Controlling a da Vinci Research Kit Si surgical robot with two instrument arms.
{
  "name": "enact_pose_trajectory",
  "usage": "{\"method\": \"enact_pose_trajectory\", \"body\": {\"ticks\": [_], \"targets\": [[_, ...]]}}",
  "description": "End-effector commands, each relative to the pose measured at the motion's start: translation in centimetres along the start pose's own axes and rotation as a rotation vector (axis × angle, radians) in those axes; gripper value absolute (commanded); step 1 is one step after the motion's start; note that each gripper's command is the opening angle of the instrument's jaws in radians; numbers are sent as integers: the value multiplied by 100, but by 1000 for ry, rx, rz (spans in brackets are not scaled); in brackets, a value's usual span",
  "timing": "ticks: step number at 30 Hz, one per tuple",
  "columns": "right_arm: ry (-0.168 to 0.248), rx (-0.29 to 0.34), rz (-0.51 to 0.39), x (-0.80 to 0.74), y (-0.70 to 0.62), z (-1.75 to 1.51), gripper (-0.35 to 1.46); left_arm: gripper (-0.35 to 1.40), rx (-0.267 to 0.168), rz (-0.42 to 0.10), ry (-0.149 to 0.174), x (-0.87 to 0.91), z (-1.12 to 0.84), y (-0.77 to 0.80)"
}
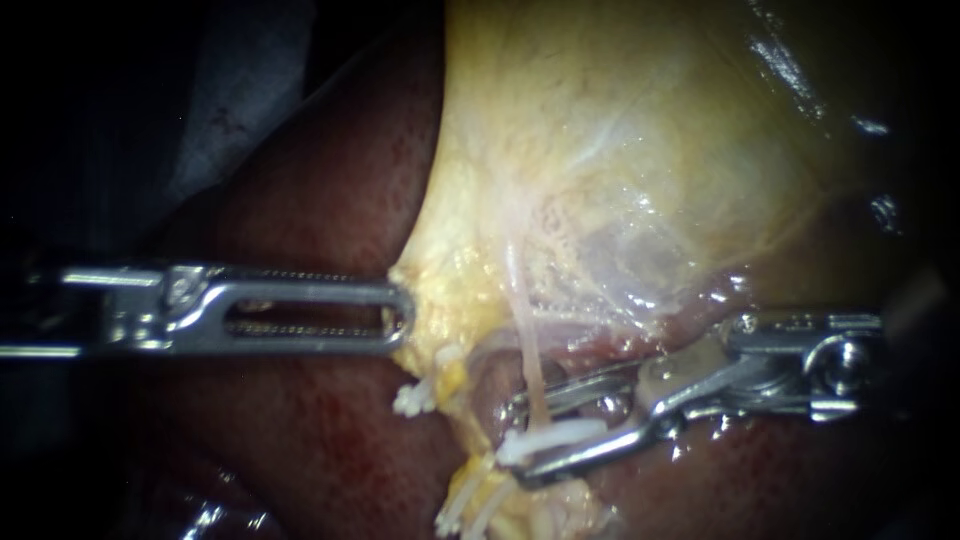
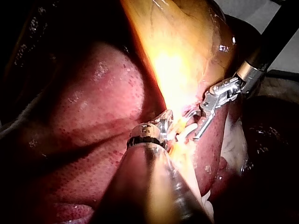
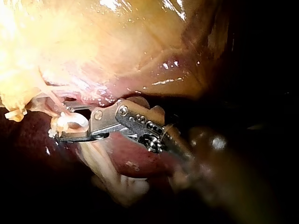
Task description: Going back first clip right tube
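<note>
From the right, the right instrument (image 1: 520, 440), claw apart around a pale tube (image 1: 530, 350) running down from the gallbladder (image 1: 620, 150). Between the claw's two halves, a white clip (image 1: 555, 437) on that tube, lying against the lower half; the tube itself crossing in front of the upper half. From the left, the left instrument (image 1: 398, 318), slotted claw clamped on the gallbladder's yellow edge. Between the two instruments, a second white clip (image 1: 412, 400) on yellow tissue. Lower down, just beside the right claw's tip, more white clips (image 1: 465, 508). Dark red liver (image 1: 330, 190) behind and beneath everything.
</note>
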Motion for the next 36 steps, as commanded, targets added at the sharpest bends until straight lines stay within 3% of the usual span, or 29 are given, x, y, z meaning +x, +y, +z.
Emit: {"method": "enact_pose_trajectory", "body": {"ticks": [1, 10, 25, 36], "targets": [[2, -4, -9, 1, 0, -4, 43, -35, 2, 0, 1, 0, 0, 0], [18, -15, -44, 16, -10, -38, 50, -35, 2, 0, 1, 1, 1, 0], [61, -71, -124, 66, -23, -95, 53, -35, 3, 0, 3, 1, 2, 0], [61, -71, -143, 67, -24, -111, 54, -35, 3, 0, 2, 1, 2, 0]]}}
